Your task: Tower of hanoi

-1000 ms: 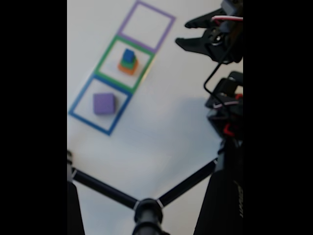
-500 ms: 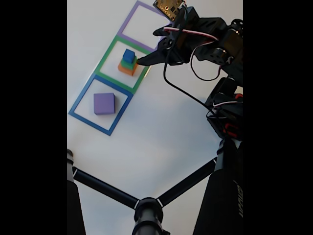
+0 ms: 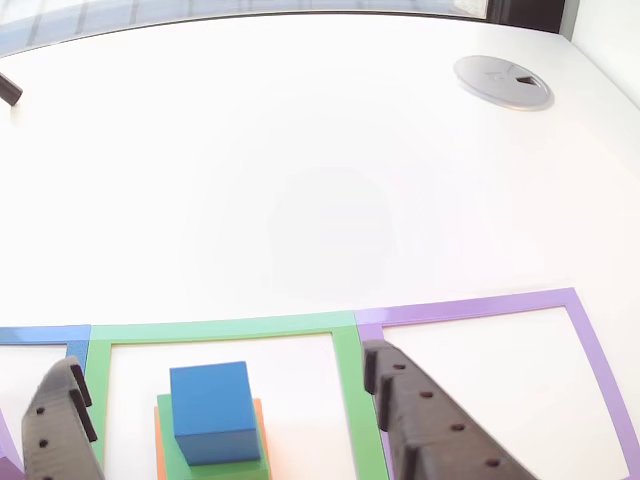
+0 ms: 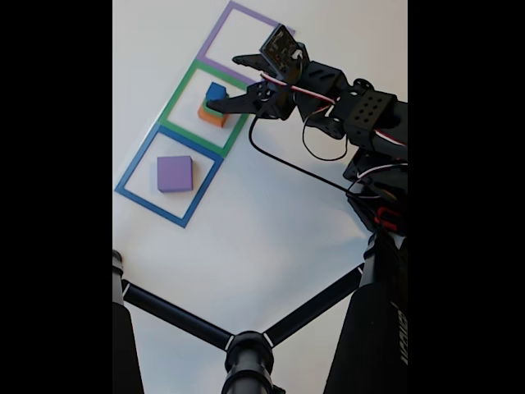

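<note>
in the other view the claw (image 3: 215, 420) is spread, its fingers either side of the blue cube (image 3: 212, 412) topping the green and orange stack inside the green square (image 3: 225, 328). in the fixed view it seems slightly high, so lower squarely, then close on blue alone.

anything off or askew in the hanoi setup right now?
Nothing stands out. The blue cube sits on the green block and the orange block inside the green square, roughly aligned. The purple block lies flat in the blue square. The gripper is open around the stack.
</note>
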Tool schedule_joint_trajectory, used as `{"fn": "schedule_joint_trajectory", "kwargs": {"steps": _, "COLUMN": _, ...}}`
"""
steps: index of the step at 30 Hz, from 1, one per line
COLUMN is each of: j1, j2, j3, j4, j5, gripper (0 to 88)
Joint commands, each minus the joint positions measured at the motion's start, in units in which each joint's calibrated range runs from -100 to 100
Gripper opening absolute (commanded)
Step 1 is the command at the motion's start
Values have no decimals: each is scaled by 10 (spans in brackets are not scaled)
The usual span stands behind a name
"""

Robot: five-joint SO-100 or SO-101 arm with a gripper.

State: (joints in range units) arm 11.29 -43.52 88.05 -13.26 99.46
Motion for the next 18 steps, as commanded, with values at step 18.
{"fn": "schedule_joint_trajectory", "kwargs": {"steps": 18, "j1": -40, "j2": 335, "j3": 1, "j4": -382, "j5": 5, "gripper": 290}}
